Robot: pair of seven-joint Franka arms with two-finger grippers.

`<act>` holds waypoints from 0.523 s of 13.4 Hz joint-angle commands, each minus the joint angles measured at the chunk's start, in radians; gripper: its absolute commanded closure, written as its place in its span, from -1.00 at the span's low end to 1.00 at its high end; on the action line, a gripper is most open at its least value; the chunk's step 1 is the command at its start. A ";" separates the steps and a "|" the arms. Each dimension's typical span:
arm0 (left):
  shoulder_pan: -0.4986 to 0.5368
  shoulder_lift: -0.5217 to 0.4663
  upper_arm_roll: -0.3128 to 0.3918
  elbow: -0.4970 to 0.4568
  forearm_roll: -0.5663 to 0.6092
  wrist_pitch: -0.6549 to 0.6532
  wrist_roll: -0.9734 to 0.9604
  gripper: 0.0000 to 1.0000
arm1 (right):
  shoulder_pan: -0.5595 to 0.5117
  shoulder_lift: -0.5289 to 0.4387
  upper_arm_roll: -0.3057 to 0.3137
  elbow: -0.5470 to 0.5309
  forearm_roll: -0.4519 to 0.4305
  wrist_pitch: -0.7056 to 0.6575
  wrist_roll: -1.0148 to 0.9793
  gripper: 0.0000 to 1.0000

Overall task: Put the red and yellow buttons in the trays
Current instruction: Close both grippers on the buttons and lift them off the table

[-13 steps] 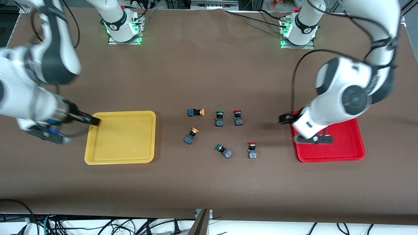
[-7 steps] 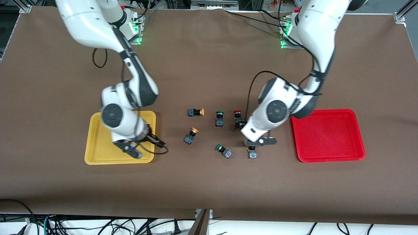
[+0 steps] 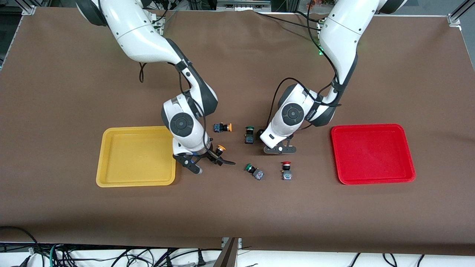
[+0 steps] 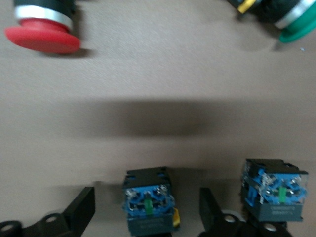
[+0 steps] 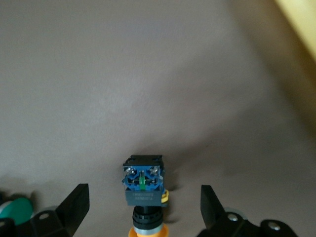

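My left gripper [image 4: 147, 210] is open, low over the table, its fingers [image 4: 84, 210] on either side of a button's dark body [image 4: 148, 203]; its cap is hidden, and my left hand [image 3: 276, 139] covers it in the front view. My right gripper [image 5: 144, 202] is open around a yellow-orange button [image 5: 143, 185], which shows beside my right hand [image 3: 220, 149]. A second yellow-orange button [image 3: 223, 127] lies on its side. A second red button [image 3: 286, 170] lies nearer the front camera. The yellow tray [image 3: 111, 155] and red tray [image 3: 371, 152] hold nothing.
Two green-capped buttons sit among the others: one [image 3: 249, 134] beside my left gripper, its body showing in the left wrist view [image 4: 274, 195], and one [image 3: 254, 171] beside the free red button. The yellow tray's rim [image 5: 301, 19] shows in the right wrist view.
Both arms swung in from the trays to the buttons in the middle. My right gripper now straddles a yellow-orange button and my left gripper straddles a button body.
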 commanded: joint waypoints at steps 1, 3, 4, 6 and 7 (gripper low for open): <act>-0.030 -0.035 0.013 -0.034 0.013 -0.002 -0.019 0.75 | 0.027 0.065 -0.016 0.048 -0.027 0.040 0.039 -1.00; -0.001 -0.064 0.017 -0.028 0.013 -0.058 -0.011 0.79 | 0.027 0.072 -0.016 0.048 -0.029 0.043 0.027 -0.55; 0.018 -0.099 0.023 -0.026 0.013 -0.095 0.000 0.79 | 0.026 0.072 -0.016 0.048 -0.033 0.043 0.020 0.35; 0.117 -0.180 0.024 -0.009 0.014 -0.234 0.094 0.76 | 0.021 0.067 -0.016 0.048 -0.036 0.040 0.012 1.00; 0.168 -0.214 0.027 -0.009 0.014 -0.291 0.162 0.74 | 0.018 0.061 -0.016 0.048 -0.035 0.031 0.007 1.00</act>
